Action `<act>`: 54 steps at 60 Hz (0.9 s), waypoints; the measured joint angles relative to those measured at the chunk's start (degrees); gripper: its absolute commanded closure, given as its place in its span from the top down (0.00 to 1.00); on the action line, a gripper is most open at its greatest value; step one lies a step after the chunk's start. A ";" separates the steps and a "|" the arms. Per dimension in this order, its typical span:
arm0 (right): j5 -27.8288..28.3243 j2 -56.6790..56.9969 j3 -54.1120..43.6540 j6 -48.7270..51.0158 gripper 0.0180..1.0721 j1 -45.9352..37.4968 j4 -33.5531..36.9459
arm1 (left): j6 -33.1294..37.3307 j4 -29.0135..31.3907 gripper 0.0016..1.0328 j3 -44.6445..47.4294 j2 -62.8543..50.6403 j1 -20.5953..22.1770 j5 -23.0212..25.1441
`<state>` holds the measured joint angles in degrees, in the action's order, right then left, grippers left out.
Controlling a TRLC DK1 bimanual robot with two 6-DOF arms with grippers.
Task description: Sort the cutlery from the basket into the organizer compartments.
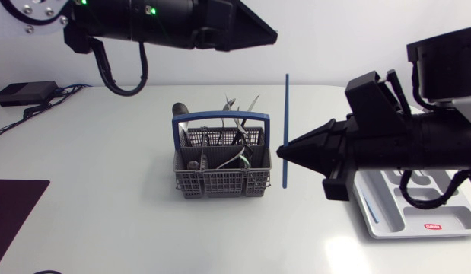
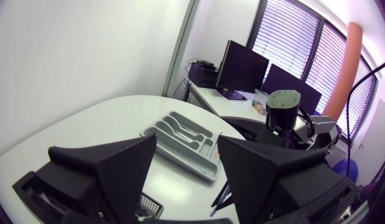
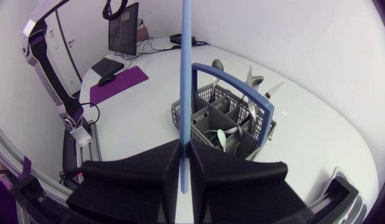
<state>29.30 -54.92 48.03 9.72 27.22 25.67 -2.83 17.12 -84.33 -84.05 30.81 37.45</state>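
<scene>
Right hand [image 1: 284, 154] pinched tight on the blue stick [image 1: 286, 106], probably a chopstick, held up just beside the basket [image 1: 191, 185], best swung level over the organizer [image 1: 395, 218] and lowered into a long compartment.

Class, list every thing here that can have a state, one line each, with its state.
right gripper: shut on the blue stick
blue stick: gripped, outside the basket
left gripper: open, holding nothing
basket: upright, cutlery inside
organizer: lying flat, open side up
</scene>
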 measured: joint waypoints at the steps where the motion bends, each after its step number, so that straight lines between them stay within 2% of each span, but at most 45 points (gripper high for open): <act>1: 0.04 0.24 -0.09 0.26 0.08 -0.42 0.35 | 0.02 0.31 0.78 -0.39 0.00 -0.52 0.00; 9: -0.15 2.60 -0.83 2.91 0.08 -6.51 4.98 | 3.06 5.01 0.78 -3.93 0.00 -4.31 -0.42; 20: -0.87 3.06 -1.09 7.26 0.08 -19.63 9.09 | 15.91 14.19 0.78 -5.42 1.01 -4.66 -6.16; 25: -1.18 1.14 -1.33 8.90 0.08 -26.32 9.51 | 22.75 17.42 0.77 -5.16 1.18 -3.06 -9.66; 37: -3.89 -6.40 -1.44 11.02 0.08 -36.11 9.22 | 36.41 18.51 0.78 3.56 3.93 4.09 -20.57; 54: -9.60 -16.92 -1.55 11.15 0.09 -42.73 6.54 | 48.17 18.78 0.78 13.16 4.94 11.23 -30.21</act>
<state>19.70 -71.83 46.48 20.86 -15.51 32.21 45.34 35.90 -71.18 -79.11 42.04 7.25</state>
